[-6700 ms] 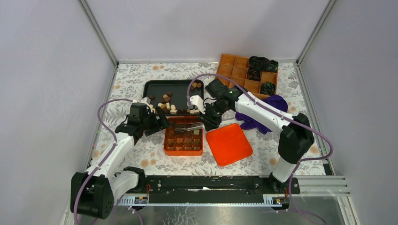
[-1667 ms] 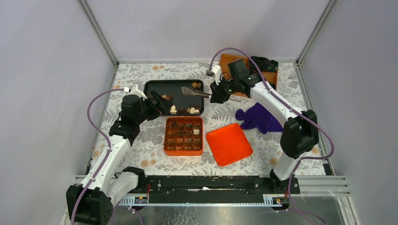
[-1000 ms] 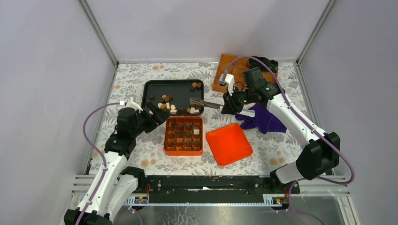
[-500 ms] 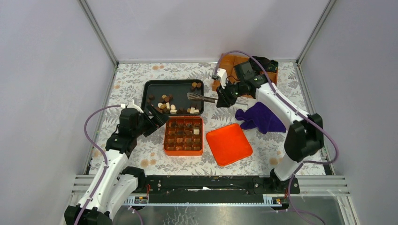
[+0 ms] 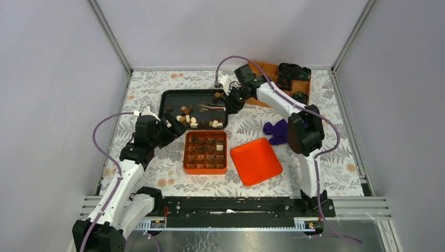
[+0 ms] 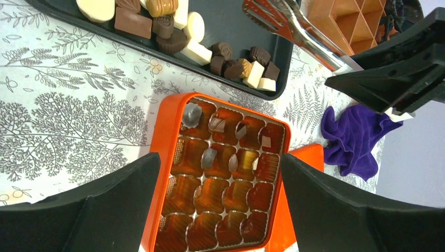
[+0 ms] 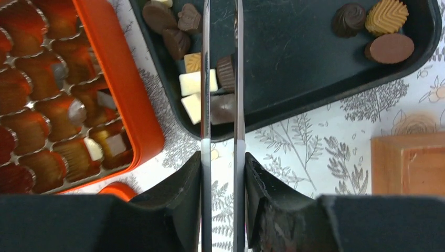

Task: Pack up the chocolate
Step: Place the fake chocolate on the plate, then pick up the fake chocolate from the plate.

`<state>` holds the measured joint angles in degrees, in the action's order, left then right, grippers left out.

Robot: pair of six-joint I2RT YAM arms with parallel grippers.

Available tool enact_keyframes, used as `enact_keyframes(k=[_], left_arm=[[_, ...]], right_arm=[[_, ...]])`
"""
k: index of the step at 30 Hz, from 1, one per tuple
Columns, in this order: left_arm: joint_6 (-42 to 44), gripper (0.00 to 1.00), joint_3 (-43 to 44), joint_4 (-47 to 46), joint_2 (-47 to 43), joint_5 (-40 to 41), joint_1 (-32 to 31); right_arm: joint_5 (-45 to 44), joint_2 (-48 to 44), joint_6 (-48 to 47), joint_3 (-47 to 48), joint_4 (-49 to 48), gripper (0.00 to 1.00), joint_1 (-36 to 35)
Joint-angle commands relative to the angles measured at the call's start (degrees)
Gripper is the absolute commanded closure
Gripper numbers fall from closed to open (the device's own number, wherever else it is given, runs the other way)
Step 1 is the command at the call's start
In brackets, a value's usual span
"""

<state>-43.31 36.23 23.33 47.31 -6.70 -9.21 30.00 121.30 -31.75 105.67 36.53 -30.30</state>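
Loose chocolate (image 5: 186, 112) (image 6: 157, 21) (image 7: 195, 84), dark, tan and white, lies in the black tray (image 5: 199, 96) (image 6: 231, 21) (image 7: 294, 63). Just in front stands the orange compartment box (image 5: 184, 153) (image 6: 157, 173) (image 7: 120, 89), with a few pieces (image 6: 191, 114) in its far rows. My right gripper (image 5: 230, 102) (image 7: 223, 163) is shut on metal tongs (image 5: 210, 106) (image 6: 294, 29) (image 7: 205, 105). The tong arms reach over the tray's right half, slightly apart, tips beyond the wrist view. My left gripper (image 5: 170, 130) (image 6: 220, 210) hangs wide open and empty over the box's left side.
The orange lid (image 5: 255, 160) lies right of the box. A purple cloth (image 5: 275, 130) (image 6: 351, 139) sits beside the right arm. A wooden divider tray (image 5: 270, 73) (image 7: 409, 163) with black-and-green bundles (image 5: 292, 71) stands at the back right.
My right arm has moved toward the back, carrying the tongs from over the orange box to over the tray's right half. The left arm has risen a little.
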Motion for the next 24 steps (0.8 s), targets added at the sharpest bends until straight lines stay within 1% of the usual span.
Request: enact_keyframes(k=[1, 8, 13, 24], left_arm=[[2.9, 0.08, 1.6, -4.2, 1.6, 2.5, 0.4], [1.4, 0.08, -1.3, -8.0, 1.9, 2.9, 0.4], [2.0, 0.07, -0.8, -7.1, 2.5, 3.1, 0.4], [0.8, 0.08, -0.9, -6.3, 1.5, 3.2, 0.4]], right_arm=[[-0.9, 3.7, -2.2, 6.3, -0.3, 0.62, -1.2], [-2.0, 8.7, -3.2, 11.9, 0.7, 0.53, -1.6], [-2.2, 11.7, -3.8, 15.5, 1.3, 0.48, -2.4], [-2.6, 15.8, -5.1, 19.3, 0.3, 0.47, -3.0]])
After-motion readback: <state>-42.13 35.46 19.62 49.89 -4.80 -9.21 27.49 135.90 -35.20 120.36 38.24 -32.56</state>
